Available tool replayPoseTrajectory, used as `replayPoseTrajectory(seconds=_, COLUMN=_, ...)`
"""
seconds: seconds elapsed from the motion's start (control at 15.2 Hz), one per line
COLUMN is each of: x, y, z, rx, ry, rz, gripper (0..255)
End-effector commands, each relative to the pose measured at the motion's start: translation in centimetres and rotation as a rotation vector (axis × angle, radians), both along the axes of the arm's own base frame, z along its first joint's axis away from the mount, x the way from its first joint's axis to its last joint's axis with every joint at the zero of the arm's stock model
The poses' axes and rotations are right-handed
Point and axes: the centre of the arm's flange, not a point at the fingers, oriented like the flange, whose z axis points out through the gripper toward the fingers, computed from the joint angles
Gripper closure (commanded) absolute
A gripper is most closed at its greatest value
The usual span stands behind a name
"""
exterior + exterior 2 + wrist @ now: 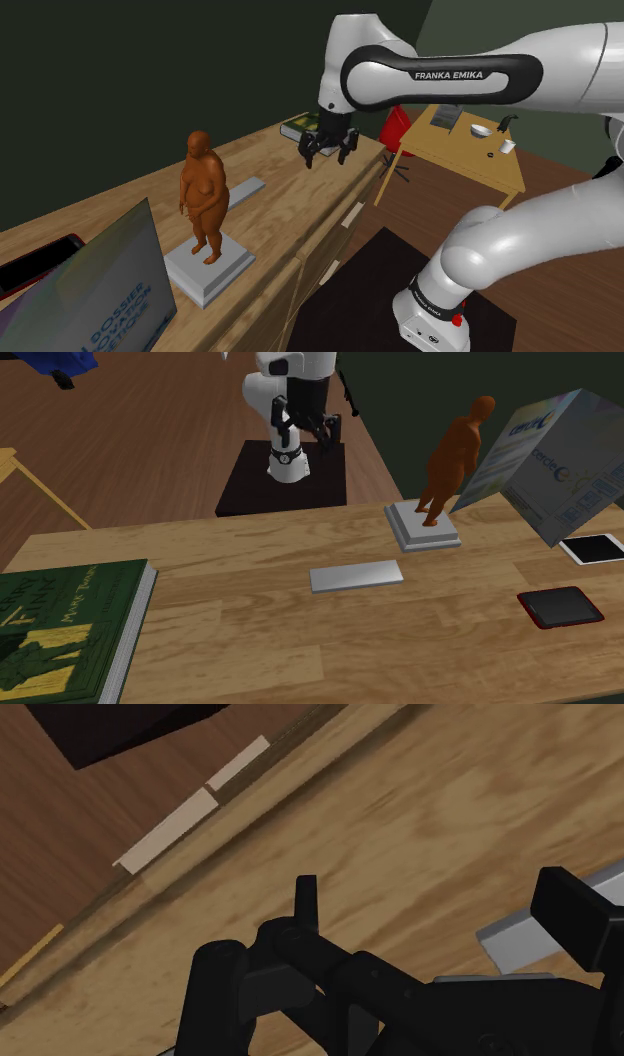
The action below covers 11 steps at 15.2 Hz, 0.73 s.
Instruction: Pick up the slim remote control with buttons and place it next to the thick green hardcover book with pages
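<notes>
Wood counter (250, 622): one grey remote (356, 576), one green book (60, 622), one figurine (455, 457)

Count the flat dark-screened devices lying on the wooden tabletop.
2. A red-edged one lies at the second exterior view's right; a white-framed one lies just above it in that view, beside the tilted printed box. The box may hide more.

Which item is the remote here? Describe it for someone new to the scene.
On the long wooden surface, look between the green book and the orange figurine. The remote lies flat there: a slim plain grey bar, longer and thinner than the figurine's stepped grey plinth.
</notes>
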Motion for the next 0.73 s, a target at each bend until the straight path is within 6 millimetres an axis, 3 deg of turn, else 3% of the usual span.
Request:
replayPoseTrajectory(seconds=0.0, x=1.4, y=1.8, z=-1.4, rx=0.007, ry=-0.003, rz=-0.076, gripper=0)
replayPoseTrajectory(seconds=0.66, x=10.3, y=8.4, z=-8.2, rx=0.034, ry=-0.013, rz=-0.427, gripper=0)
